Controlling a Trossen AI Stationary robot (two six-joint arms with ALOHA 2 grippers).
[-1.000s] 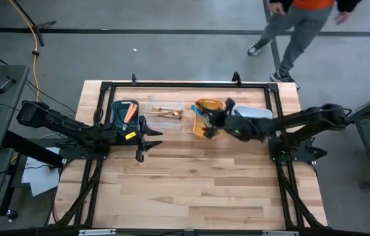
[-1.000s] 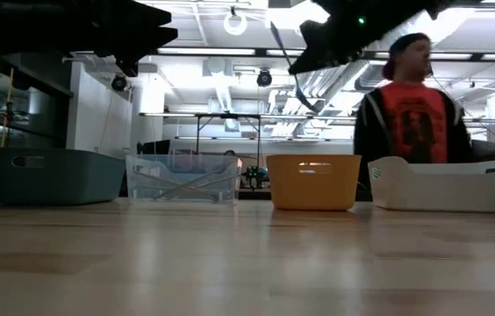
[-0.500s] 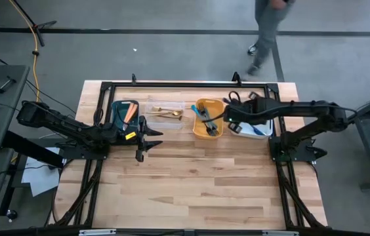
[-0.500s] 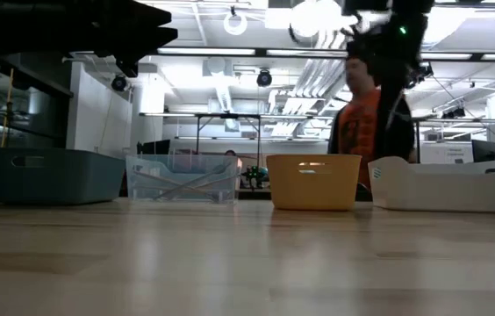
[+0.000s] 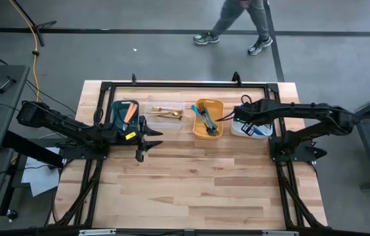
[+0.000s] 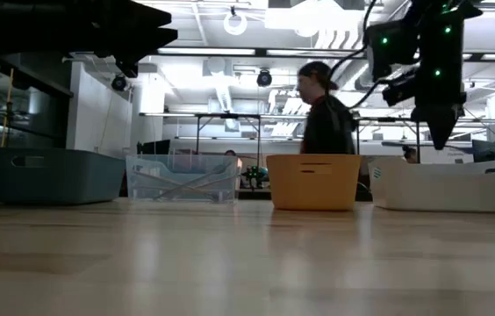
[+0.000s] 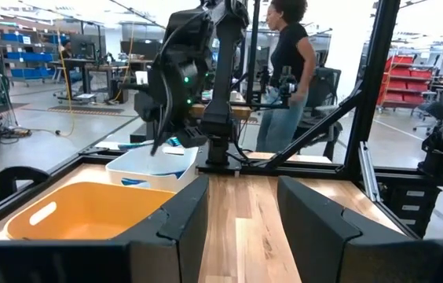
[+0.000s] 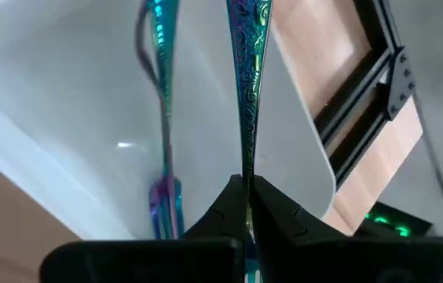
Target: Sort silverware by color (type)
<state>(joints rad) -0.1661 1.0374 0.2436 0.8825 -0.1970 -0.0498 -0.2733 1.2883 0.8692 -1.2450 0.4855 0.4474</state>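
Your right gripper (image 8: 247, 182) is pinched shut on a thin iridescent teal-and-purple utensil (image 8: 247, 86), holding it by its narrow neck so the patterned handle sticks out to one side over the white rectangular plastic bin (image 5: 254, 123) at the far right of the wooden table (image 5: 191, 190). That hold seems chosen so the piece can drop straight in beside the similar iridescent piece (image 8: 161, 118) already lying in that bin. In the low view the arm hangs directly over the white bin, so you are likely at the release step.

The rest of the silverware sits sorted along the table's far edge: salmon-orange pieces (image 5: 130, 111) in the dark teal bin (image 5: 115, 113) on the left, gold ones (image 5: 166, 114) in the clear bin (image 5: 165, 105) next to it, and dark and blue-handled ones (image 5: 205, 120) in the orange-yellow bin (image 5: 207, 133) just left of the white one.

Your left gripper (image 5: 141, 139) waits near the teal bin, close to the table's left edge, its fingers (image 7: 316, 216) apart and holding nothing. A person walks past beyond the far edge, clear of the arms.
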